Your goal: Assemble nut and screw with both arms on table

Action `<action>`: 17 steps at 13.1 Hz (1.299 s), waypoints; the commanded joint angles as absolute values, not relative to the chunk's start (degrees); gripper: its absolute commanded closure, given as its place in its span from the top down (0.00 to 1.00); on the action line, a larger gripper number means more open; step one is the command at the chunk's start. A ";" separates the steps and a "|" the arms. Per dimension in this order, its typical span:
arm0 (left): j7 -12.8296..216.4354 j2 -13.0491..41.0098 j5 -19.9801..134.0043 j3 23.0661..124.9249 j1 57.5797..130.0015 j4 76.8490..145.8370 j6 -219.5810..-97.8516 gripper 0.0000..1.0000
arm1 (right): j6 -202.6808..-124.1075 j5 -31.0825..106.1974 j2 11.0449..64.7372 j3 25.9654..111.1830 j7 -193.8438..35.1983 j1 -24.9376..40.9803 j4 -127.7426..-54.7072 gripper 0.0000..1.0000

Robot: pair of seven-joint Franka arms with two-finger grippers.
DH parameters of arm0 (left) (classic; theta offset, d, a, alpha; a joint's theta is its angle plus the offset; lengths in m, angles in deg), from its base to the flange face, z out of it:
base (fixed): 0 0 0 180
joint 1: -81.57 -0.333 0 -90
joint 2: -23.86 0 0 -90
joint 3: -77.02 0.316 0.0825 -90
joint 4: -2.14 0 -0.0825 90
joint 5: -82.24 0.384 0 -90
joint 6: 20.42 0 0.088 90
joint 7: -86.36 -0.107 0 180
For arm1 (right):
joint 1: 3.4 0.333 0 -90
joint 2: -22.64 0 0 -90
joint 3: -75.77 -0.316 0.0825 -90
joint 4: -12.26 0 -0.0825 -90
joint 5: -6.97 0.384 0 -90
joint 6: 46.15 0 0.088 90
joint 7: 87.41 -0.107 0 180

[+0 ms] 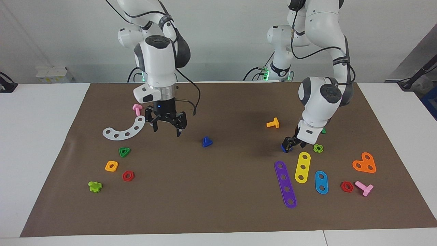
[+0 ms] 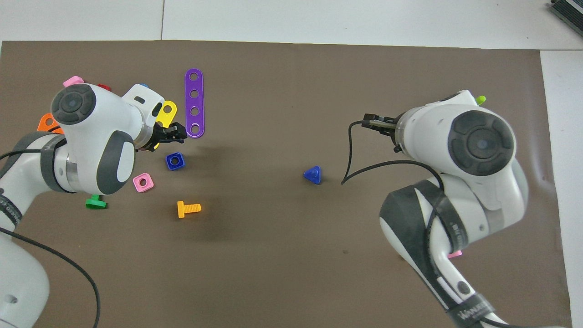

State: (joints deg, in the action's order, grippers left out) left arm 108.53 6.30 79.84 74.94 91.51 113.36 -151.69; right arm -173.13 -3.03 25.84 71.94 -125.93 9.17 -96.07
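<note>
The dark-blue screw (image 1: 207, 141) lies head up near the middle of the brown mat (image 1: 218, 205); it also shows in the overhead view (image 2: 313, 174). The dark-blue nut (image 2: 175, 161) lies flat on the mat toward the left arm's end. In the facing view only an edge of the nut (image 1: 282, 148) shows beside the left gripper (image 1: 291, 143). That gripper points almost straight down and is low, right at the nut; I cannot tell if it touches. The right gripper (image 1: 167, 130) is open and empty, raised over the mat between the screw and a white curved strip (image 1: 124, 130).
By the nut lie a pink square nut (image 2: 143, 182), an orange screw (image 2: 187, 208), a green screw (image 2: 95, 202) and purple (image 1: 285, 184), yellow (image 1: 302, 167) and blue (image 1: 321, 182) strips. At the right arm's end lie a green triangular nut (image 1: 124, 151), a yellow-orange nut (image 1: 111, 166) and a red nut (image 1: 128, 176).
</note>
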 commanded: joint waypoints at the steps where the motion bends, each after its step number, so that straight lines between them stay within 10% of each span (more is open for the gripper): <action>1: 108.95 6.64 79.25 75.97 92.47 117.10 -153.85 0.79 | -167.99 2.12 23.69 71.47 -116.81 4.43 -94.54 1.00; 7: 110.27 6.90 79.25 76.06 93.61 120.18 -154.19 0.60 | -151.64 4.68 23.43 71.64 -99.81 -0.68 -85.31 1.00; 10: 110.00 6.90 79.86 76.06 93.70 119.66 -153.32 0.00 | -146.01 6.88 23.95 71.73 -97.01 -2.17 -80.47 1.00; 17: 115.08 3.22 79.69 75.97 104.05 106.49 -151.48 0.00 | -141.25 6.88 23.17 71.73 -94.44 -3.05 -78.09 1.00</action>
